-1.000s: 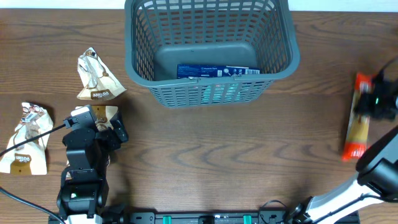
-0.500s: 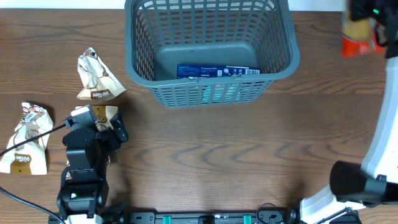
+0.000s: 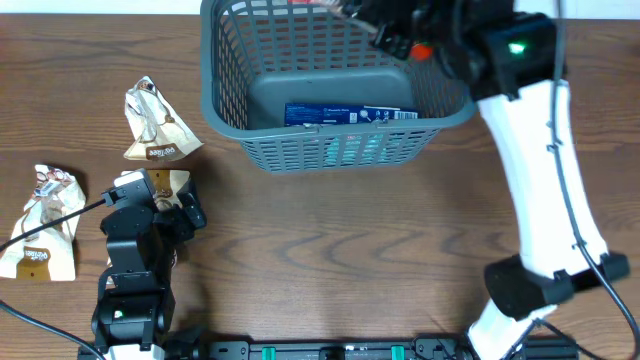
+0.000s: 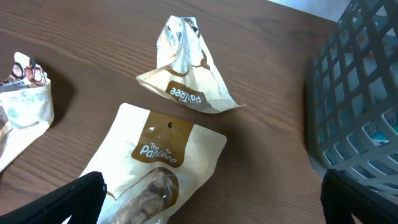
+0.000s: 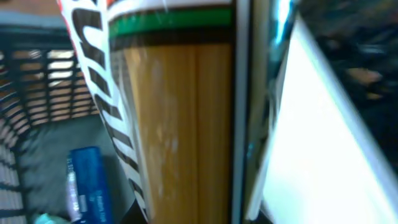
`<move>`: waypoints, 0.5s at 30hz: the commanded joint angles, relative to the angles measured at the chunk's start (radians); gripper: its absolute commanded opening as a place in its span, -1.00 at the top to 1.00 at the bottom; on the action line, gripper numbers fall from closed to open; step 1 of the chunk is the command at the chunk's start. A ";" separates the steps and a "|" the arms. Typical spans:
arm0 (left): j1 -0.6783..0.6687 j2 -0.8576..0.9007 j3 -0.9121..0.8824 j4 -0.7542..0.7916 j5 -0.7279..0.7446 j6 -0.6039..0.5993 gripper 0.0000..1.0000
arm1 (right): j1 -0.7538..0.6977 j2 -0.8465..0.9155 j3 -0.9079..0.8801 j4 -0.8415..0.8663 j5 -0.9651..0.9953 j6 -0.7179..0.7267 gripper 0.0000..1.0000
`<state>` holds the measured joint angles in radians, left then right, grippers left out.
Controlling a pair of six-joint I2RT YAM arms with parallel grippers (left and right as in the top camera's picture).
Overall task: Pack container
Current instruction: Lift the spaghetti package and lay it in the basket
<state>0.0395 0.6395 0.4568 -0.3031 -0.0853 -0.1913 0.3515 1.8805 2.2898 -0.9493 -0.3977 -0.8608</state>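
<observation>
Overhead: large dark grey slotted plastic basket (image 3: pixel 340 150), upper centre of table (image 3: pixel 350 250). Right gripper (image 3: pixel 390 28) over its upper edge, clamped on yellow spaghetti packet (image 5: pixel 180 124). Left gripper (image 4: pixel 214 202) spread wide over tan paper pouch (image 4: pixel 161 168), lower left.

On the flat brown pouch (image 4: pixel 163 163) left of the basket (image 4: pixel 348 99), "The" is printed above a word like "Pantree". Other print is too small.
</observation>
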 commanded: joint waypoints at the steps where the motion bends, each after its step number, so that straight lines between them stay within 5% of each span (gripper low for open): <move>1: 0.005 -0.001 0.028 0.000 -0.001 -0.013 -0.97 | -0.005 0.078 0.024 -0.013 -0.043 -0.053 0.98; 8: 0.005 -0.001 0.028 0.000 -0.001 -0.013 -0.97 | -0.016 0.291 0.024 -0.131 -0.044 -0.053 0.93; 12: 0.005 -0.001 0.028 0.000 -0.001 -0.013 -0.97 | -0.022 0.374 0.024 -0.159 -0.044 -0.051 0.75; 15: 0.005 -0.001 0.028 0.000 -0.001 -0.013 -0.97 | -0.026 0.396 0.024 -0.162 -0.044 -0.031 0.41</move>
<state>0.0395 0.6395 0.4568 -0.3031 -0.0853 -0.1913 0.3416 2.3058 2.2879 -1.1152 -0.4023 -0.8967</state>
